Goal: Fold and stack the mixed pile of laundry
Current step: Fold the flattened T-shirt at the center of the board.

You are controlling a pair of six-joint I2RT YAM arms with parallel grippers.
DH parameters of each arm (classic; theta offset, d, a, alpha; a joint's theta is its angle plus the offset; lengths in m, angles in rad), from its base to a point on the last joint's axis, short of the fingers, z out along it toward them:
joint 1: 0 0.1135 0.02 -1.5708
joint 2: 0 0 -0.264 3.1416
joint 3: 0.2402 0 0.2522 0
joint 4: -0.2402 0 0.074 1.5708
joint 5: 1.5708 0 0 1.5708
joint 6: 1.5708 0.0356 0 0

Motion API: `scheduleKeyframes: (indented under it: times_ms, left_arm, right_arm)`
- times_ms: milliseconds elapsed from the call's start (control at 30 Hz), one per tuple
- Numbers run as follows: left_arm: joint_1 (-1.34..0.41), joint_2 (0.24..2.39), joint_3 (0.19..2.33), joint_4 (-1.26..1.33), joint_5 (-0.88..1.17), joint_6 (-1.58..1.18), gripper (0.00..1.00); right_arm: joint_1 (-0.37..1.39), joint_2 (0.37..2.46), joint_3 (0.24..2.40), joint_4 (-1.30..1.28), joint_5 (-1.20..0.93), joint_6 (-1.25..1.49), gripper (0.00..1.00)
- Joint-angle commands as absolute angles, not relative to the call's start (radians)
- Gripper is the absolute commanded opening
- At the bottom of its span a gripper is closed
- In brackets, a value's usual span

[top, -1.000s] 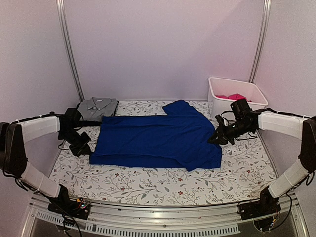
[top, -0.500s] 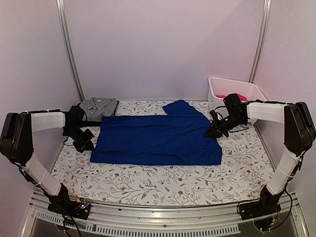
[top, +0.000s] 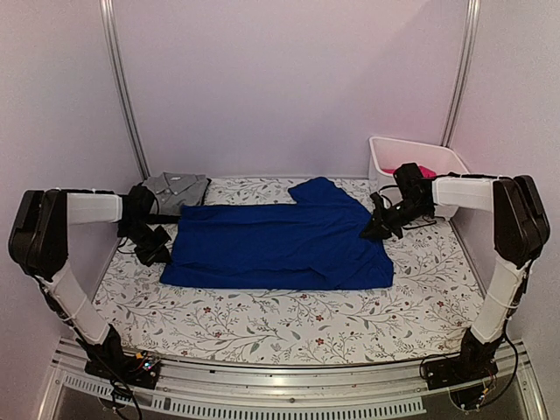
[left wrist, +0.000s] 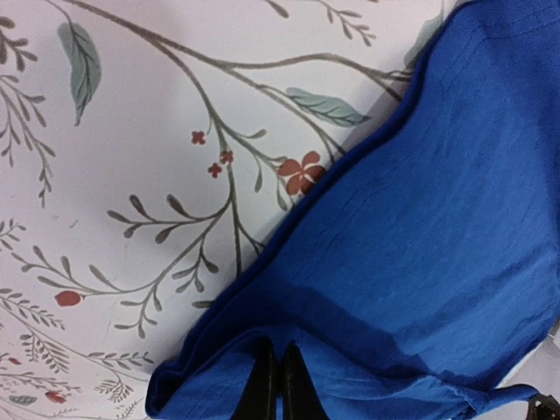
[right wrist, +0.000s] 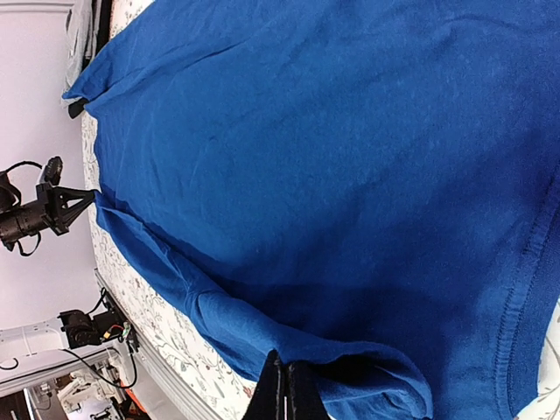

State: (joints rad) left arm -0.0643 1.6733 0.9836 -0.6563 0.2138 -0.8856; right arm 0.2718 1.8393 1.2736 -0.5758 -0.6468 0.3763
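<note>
three garments are in view, plus one bin, one table covering and two grippers.

the large royal-blue cloth garment [top: 280,245] lies spread flat in the middle of the white floral-patterned table covering [top: 289,324], with one sleeve pointing to 12 o'clock. the folded grey collared shirt [top: 175,189] lies at 10 o'clock, in the far corner, and its near edge is just beside the blue garment's 10 o'clock corner. the magenta-pink cloth garment [top: 418,171] lies inside the white rectangular plastic bin [top: 442,157] at 2 o'clock. only a small part of it shows above the rim.

the left gripper [top: 160,255] is at the blue garment's 9 o'clock edge. in the left wrist view its fingers are pressed together, pinching a fold of the blue hem. the right gripper [top: 367,234] is at the 3 o'clock edge, and its fingers are also pressed together on a rolled fold of the same garment.

the blue garment's 6 o'clock edge runs almost straight. between this edge and the near table rim there is a wide band of bare covering, from 7 to 5 o'clock. at 4 o'clock there is also bare covering beside the garment. at 12 o'clock only a narrow band of covering lies between the sleeve and the back wall.
</note>
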Motion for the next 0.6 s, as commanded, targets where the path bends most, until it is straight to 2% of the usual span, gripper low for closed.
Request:
scheduleKeyframes:
  times_ms: [0,233,567]
  left_arm:
    - [-0.050,1.703,1.019,-0.630,0.203,-0.867,0.00]
    - [-0.049,1.699,1.032,-0.663,0.210,-0.844,0.00]
    - [-0.036,1.565,0.895,-0.619,0.233,-0.841,0.00]
  right_arm:
    - [0.264,1.871,1.305,-0.584,-0.655,0.362,0.00]
    - [0.262,1.862,1.293,-0.600,-0.668,0.352,0.00]
    - [0.253,1.699,1.103,-0.546,-0.654,0.382,0.00]
